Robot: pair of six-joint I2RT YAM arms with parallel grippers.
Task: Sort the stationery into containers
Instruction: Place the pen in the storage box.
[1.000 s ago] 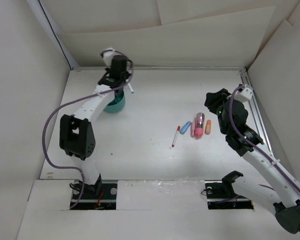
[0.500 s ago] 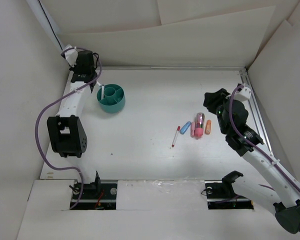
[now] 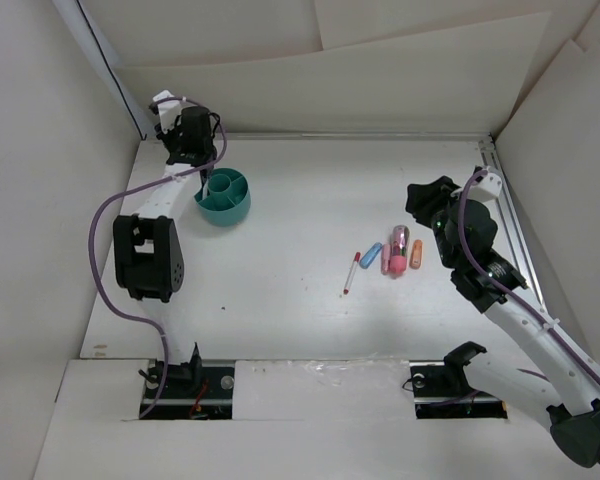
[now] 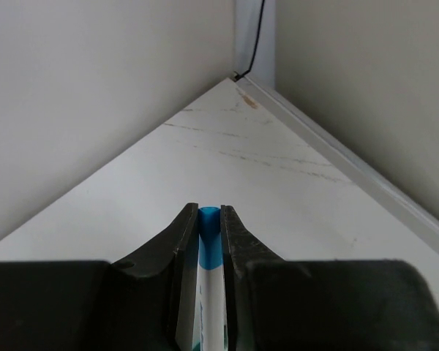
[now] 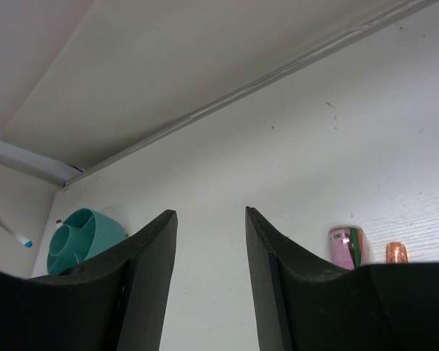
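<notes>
Stationery is split between two places: a thin white pen with a blue cap (image 4: 208,245) is clamped tight between the left arm's fingers (image 4: 184,234), its blue end showing just at their tips, while the other pieces lie together on the right half of the white counter (image 3: 300,200). In the overhead view that group holds a thin white pen with a red cap (image 3: 351,272) lying apart on the left. Beside it are a short chunky blue marker (image 3: 371,254), a pink piece (image 3: 397,265), a shiny magenta piece (image 3: 401,238) and a short orange piece (image 3: 416,254), packed close side by side. The round teal plastic organiser cup (image 3: 223,196), divided into inner compartments, stands upright on the far left of the counter, well apart from that group. The left arm reaches toward the back left corner, just beyond the cup. Its wrist camera looks past the pen at bare counter and the corner of the walls. The right arm's fingers (image 5: 150,278) are spread apart with nothing between them and hover near the right-hand pieces. From that wrist camera the teal cup shows far off on the left, with the blue-capped pen slanting in the air just to its left. What the cup's compartments hold cannot be made out.
</notes>
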